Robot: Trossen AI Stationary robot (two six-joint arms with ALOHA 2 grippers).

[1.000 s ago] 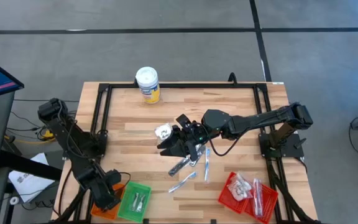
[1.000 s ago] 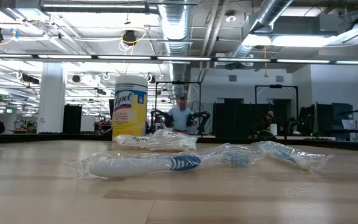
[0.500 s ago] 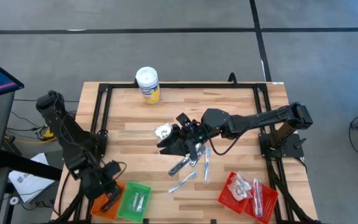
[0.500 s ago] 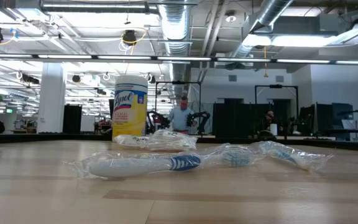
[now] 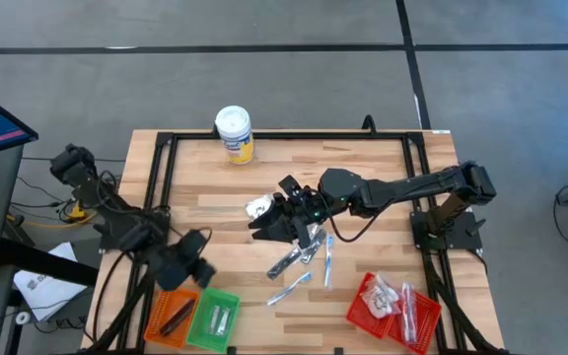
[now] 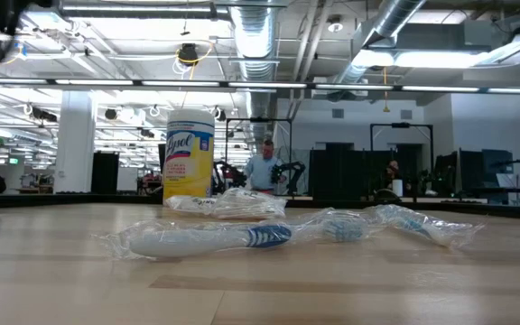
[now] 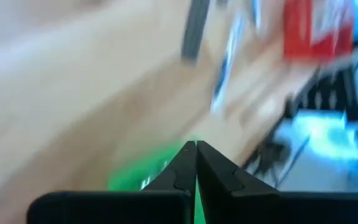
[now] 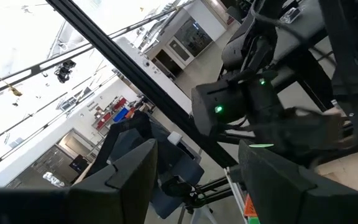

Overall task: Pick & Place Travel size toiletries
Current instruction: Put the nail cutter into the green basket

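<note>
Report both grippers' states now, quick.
Left gripper: fingers shut, holding nothing, above the table's front-left near the orange mesh basket.
Right gripper: fingers open, empty, at mid-table by the silvery wrapped sticks.

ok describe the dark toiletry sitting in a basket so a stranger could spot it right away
Start at the wooden table in the high view and go to its near-left corner, where an orange basket and a green basket sit side by side. The dark narrow toiletry lies slanted in the orange one. It is the only dark item there; the green basket next door holds pale, silvery pieces.
</note>
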